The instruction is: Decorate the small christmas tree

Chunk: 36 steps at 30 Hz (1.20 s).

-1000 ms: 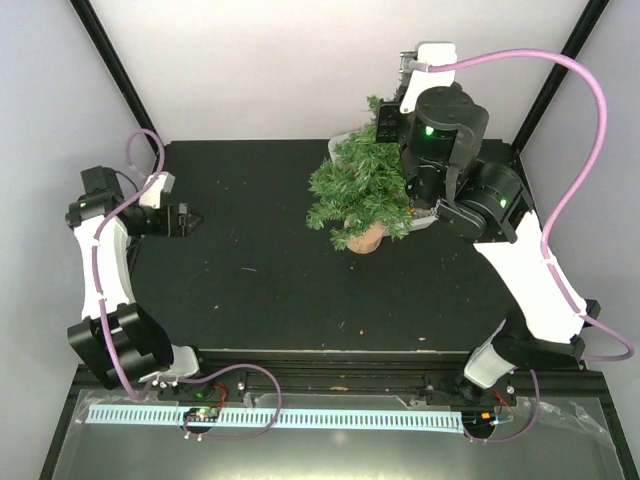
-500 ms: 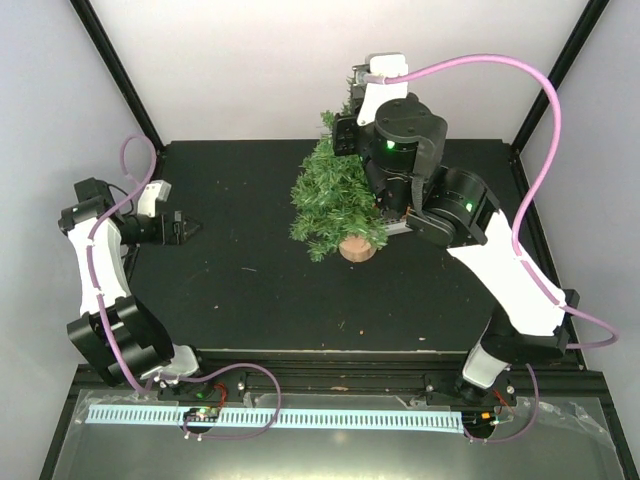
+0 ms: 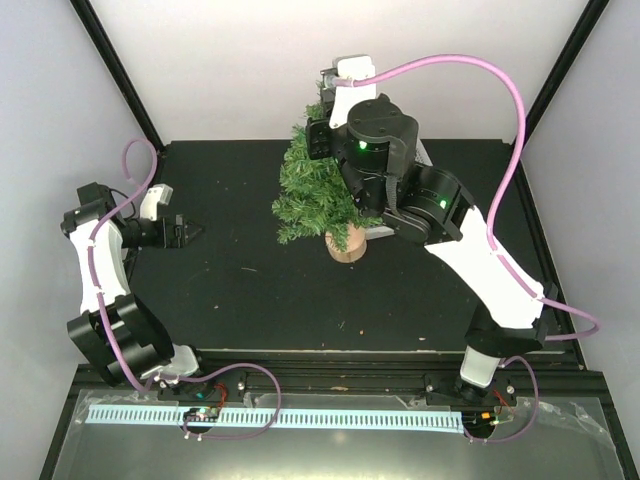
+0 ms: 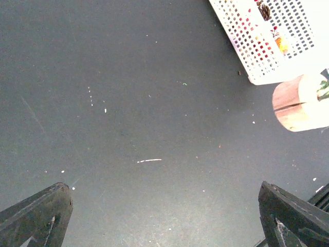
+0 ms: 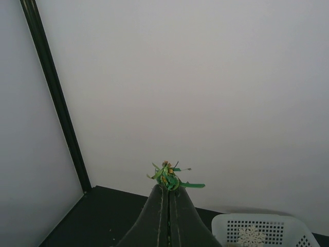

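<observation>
The small christmas tree (image 3: 315, 190) is a bristly green fir with a round tan base (image 3: 346, 243), which also shows at the right edge of the left wrist view (image 4: 300, 103). It leans over the middle back of the black table, base towards the arms. My right gripper (image 3: 326, 100) is shut on the tree's tip, and green needles (image 5: 169, 177) poke out past the closed fingertips (image 5: 162, 198). Whether the base touches the table I cannot tell. My left gripper (image 3: 185, 232) hovers open at the left side, its fingers (image 4: 36, 218) wide apart over bare table.
A white perforated basket (image 4: 272, 36) with small ornaments inside stands just behind the tree base. The right arm mostly hides it from above, and its rim shows in the right wrist view (image 5: 257, 229). Black frame posts (image 3: 115, 70) stand at the back corners.
The right arm has carried the tree leftwards from over the basket towards the table's middle, its grip on the tip unchanged. The left arm has barely shifted.
</observation>
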### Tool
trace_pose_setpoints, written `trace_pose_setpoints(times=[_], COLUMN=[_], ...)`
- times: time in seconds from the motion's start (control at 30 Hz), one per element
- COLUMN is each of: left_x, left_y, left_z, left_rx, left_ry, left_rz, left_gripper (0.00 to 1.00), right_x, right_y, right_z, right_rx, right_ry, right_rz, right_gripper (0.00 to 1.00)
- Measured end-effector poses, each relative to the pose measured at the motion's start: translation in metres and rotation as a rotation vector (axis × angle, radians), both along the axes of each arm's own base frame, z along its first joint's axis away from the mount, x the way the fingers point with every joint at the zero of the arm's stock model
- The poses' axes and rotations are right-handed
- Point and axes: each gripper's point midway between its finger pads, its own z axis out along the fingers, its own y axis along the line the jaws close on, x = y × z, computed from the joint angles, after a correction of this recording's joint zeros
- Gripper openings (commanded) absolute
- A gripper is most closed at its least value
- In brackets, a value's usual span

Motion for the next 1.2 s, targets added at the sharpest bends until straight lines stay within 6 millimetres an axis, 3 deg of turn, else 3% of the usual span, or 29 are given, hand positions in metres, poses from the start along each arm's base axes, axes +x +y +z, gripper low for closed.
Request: trace_pose_setpoints(times=[0.6, 0.7, 0.97, 1.2], left_x=[0.003, 0.002, -0.002, -0.005], left_y=[-0.003, -0.004, -0.007, -0.009], left_z=[-0.013, -0.015, -0.023, -0.029], left_rx=[-0.061, -0.067, -0.083, -0.088], left_ry=[0.036, 0.042, 0.059, 0.068], left_rz=[-0.008, -0.009, -0.014, -0.023], left_gripper=[0.99, 0.99, 0.99, 0.99], right_x=[-0.001, 0.001, 0.009, 0.009], right_y=[0.023, 0.029, 0.054, 0.056], right_z=[-0.015, -0.024, -0.073, -0.069], right_rx=[-0.024, -0.03, -0.105, -0.071], right_ry=[0.028, 0.045, 0.119, 0.115], right_rz=[0.066, 0.071, 0.1, 0.109], right_gripper=[0.01, 0.01, 0.01, 0.01])
